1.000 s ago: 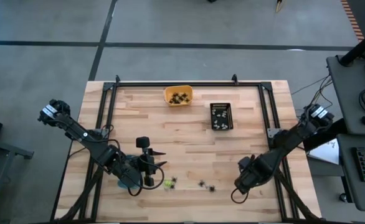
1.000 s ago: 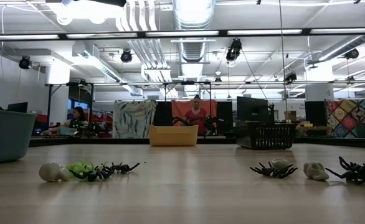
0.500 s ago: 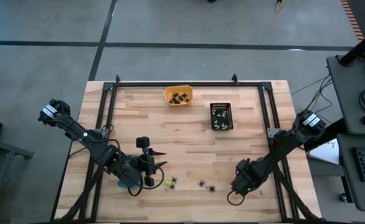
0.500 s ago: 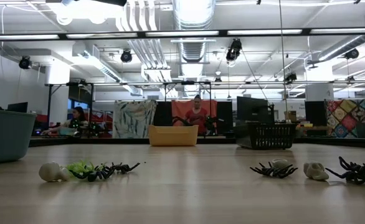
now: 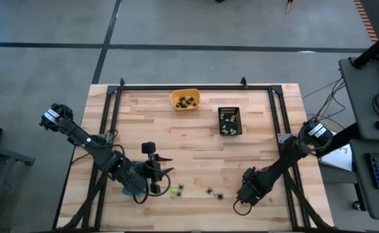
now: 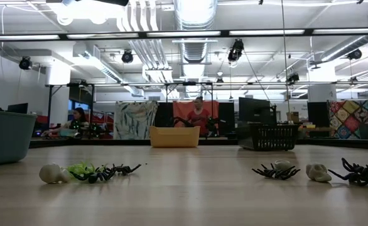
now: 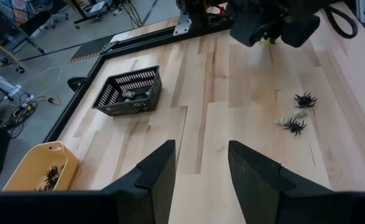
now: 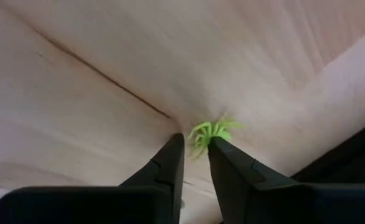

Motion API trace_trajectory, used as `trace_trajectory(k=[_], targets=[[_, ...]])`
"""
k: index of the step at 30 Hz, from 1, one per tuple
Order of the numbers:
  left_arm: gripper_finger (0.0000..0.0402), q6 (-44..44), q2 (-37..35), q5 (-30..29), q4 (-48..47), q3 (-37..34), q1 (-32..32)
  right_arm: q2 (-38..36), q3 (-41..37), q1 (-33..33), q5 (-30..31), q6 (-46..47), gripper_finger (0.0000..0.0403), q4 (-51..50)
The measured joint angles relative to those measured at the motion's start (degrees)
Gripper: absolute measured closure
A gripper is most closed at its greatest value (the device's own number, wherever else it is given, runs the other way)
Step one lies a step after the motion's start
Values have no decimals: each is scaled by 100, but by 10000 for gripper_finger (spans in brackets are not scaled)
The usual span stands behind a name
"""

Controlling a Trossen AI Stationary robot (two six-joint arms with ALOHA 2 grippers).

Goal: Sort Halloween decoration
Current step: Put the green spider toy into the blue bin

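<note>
Left arm stretched from the table's left edge toward the near middle, elbow bent, wrist level. Left tool [image 5: 165,166] pointing right, fingers [image 7: 154,177] parted with a clear gap between them, nothing held. Right arm reaching from the right edge down to the near right part of the table, forearm slanted, wrist tipped steeply downward. Right tool [image 5: 237,200] low over the table, fingertips [image 8: 175,151] drawn close, a narrow gap left, pinching at a lime-green spider [image 8: 210,133].
</note>
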Motion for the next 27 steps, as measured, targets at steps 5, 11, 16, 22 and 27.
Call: trace_trajectory(k=[5,11,16,22,27], targets=[[271,0,0,2,4,0,6,43,14,0,2,-322,376,39],[271,0,0,0,21,0,8,37,124,7,50,-788,394,-101],[271,0,0,2,66,0,8,-176,322,7,300,-977,394,-401],[271,1,0,-101,152,0,6,-702,656,7,1477,-1150,394,-295],[271,4,-11,-938,411,0,7,-1162,815,-63,2761,-1733,394,442]])
